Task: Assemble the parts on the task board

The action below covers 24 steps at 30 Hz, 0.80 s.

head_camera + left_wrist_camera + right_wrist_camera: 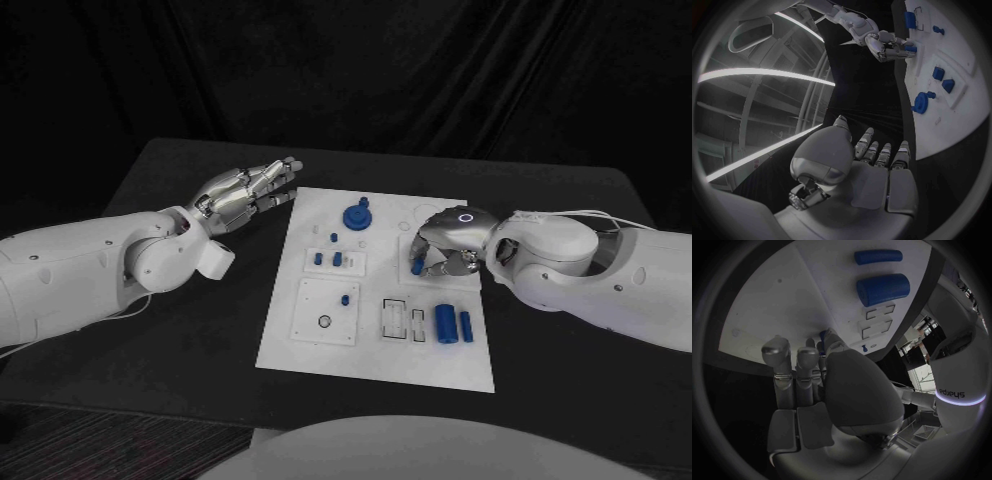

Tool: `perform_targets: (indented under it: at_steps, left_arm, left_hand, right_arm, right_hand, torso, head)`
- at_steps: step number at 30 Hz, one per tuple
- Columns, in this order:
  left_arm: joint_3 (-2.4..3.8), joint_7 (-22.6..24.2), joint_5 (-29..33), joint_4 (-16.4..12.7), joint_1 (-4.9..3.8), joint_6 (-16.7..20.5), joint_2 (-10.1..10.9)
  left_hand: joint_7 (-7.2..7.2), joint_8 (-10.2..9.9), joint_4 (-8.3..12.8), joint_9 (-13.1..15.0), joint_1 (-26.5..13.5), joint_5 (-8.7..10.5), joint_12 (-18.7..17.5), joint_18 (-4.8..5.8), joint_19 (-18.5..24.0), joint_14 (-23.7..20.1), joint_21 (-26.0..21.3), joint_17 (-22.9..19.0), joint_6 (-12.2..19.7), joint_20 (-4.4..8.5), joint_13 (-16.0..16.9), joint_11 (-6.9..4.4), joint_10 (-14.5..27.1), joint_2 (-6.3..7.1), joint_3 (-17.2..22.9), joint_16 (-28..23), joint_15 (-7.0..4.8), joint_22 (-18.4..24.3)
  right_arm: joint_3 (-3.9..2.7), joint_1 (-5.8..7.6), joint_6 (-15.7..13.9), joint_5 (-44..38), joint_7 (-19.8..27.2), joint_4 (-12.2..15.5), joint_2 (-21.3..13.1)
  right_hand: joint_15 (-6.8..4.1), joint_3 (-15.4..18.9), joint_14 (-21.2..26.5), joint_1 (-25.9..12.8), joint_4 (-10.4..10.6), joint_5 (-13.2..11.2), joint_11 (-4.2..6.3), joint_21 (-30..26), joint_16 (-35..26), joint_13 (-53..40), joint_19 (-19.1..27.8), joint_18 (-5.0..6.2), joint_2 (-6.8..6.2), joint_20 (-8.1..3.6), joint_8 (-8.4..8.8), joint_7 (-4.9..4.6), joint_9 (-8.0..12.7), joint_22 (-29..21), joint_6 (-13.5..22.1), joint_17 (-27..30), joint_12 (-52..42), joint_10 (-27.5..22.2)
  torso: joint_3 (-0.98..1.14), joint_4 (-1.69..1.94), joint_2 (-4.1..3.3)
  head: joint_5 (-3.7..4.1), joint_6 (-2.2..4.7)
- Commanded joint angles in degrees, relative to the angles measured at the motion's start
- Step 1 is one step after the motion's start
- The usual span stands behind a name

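1. The bench (173, 360) is black and carries the white board (378, 350) in its middle. There is bare bench on every side of the board, most of it to the left.

2. The left hand (248, 192) hovers just beside the board's far left corner, off the plate. Its fingers are stretched out close together and it holds nothing. It has open room all around.

3. The right hand (444, 250) is over the right half of the board, fingers curled downward. It seems to pinch a small blue piece (417, 267) at its fingertips, near the board's right middle; I judge this is the step in hand, setting that piece into its place.

4. Two blue cylinders (453, 326) lie on the board nearer than the right hand, beside empty rectangular slots (405, 322). A blue gear (356, 217) stands on the far part of the board.

5. The next move probably needs a careful straight push down. The right hand should not sweep toward the cylinders, which are near and could roll.
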State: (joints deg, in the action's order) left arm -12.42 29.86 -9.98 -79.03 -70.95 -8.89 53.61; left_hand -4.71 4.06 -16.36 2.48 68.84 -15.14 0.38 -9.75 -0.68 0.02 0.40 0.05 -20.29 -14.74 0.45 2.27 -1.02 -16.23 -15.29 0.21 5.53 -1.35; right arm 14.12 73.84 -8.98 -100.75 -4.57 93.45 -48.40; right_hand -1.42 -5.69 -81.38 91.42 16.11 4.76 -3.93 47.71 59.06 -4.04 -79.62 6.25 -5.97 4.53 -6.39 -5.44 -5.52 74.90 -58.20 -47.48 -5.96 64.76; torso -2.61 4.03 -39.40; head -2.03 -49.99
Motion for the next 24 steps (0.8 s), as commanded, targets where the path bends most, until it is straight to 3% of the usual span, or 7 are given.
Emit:
perform_targets:
  at_steps: [1,6,15,24]
  left_arm:
    - [0.05,0.5,0.43,-0.02,0.08,-0.82,-0.15]
    - [0.05,0.41,0.43,0.05,0.1,-0.91,-0.18]
    - [0.05,0.03,0.43,0.24,0.16,-1.27,-0.38]
    - [0.05,-0.28,0.43,0.32,0.21,-1.47,-0.46]
  left_hand:
    - [0.03,0.19,0.11,0.09,0.75,-0.25,0.31,-0.59,0.12,-0.02,0.09,-0.05,-0.48,-0.35,-0.04,0.35,-0.04,-0.02,0.32,-0.21,0.43,-0.08]
    - [0.01,0.24,0.12,0.1,0.79,-0.3,0.3,-0.59,0.12,-0.02,0.09,-0.05,-0.62,-0.35,-0.04,0.37,-0.03,-0.03,0.35,-0.21,0.43,-0.08]
    - [-0.01,0.26,0.13,0.1,0.85,-0.4,0.29,-0.58,0.12,-0.02,0.08,-0.05,-0.6,-0.37,-0.05,0.39,-0.02,-0.07,0.42,-0.21,0.45,-0.07]
    - [-0.09,0.36,0.36,0.1,1.27,-1.03,0.29,-0.57,0.11,-0.02,0.08,-0.05,-0.67,-0.43,-0.05,0.48,0.0,-0.09,0.71,-0.21,0.48,-0.05]
  right_arm:
    - [-0.03,-0.13,-0.22,-0.4,-0.26,0.16,0.02]
    - [-0.03,-0.15,-0.41,-0.4,-0.04,0.22,0.09]
    - [-0.03,-0.17,-1.1,-0.4,0.19,0.28,0.28]
    - [-0.03,-0.18,-0.69,-0.4,0.09,0.2,0.51]
  right_hand:
    - [-0.58,0.15,-0.2,0.21,-0.1,0.12,0.25,0.69,0.51,-0.21,-0.31,0.22,0.86,-0.32,-1.13,0.22,-0.63,6.58,-1.74,-0.29,-0.92,1.25]
    - [-0.72,0.06,-0.39,0.83,-0.24,0.2,0.93,1.3,0.79,-0.48,-0.58,0.11,1.18,-0.52,-2.5,0.62,-1.63,6.71,-3.64,-0.61,-2.18,3.31]
    - [-0.39,0.45,-0.49,0.42,0.11,-0.04,0.89,1.44,0.91,-0.42,-0.67,0.03,0.87,-0.37,-2.22,0.48,-1.79,6.73,-2.8,-0.74,-2.31,3.53]
    - [0.0,1.1,-0.39,-0.29,0.34,0.08,0.11,0.91,0.57,0.15,-0.63,0.11,0.27,0.01,0.81,-0.05,-0.6,6.61,3.02,-0.31,-1.31,1.35]
  torso:
    - [-0.03,0.02,0.0]
    - [-0.01,0.0,0.0]
    - [0.0,0.03,-0.02]
    - [0.01,0.0,0.01]
  head:
    - [-0.01,-0.01]
    - [0.02,-0.01]
    - [0.14,-0.01]
    - [0.03,-0.01]
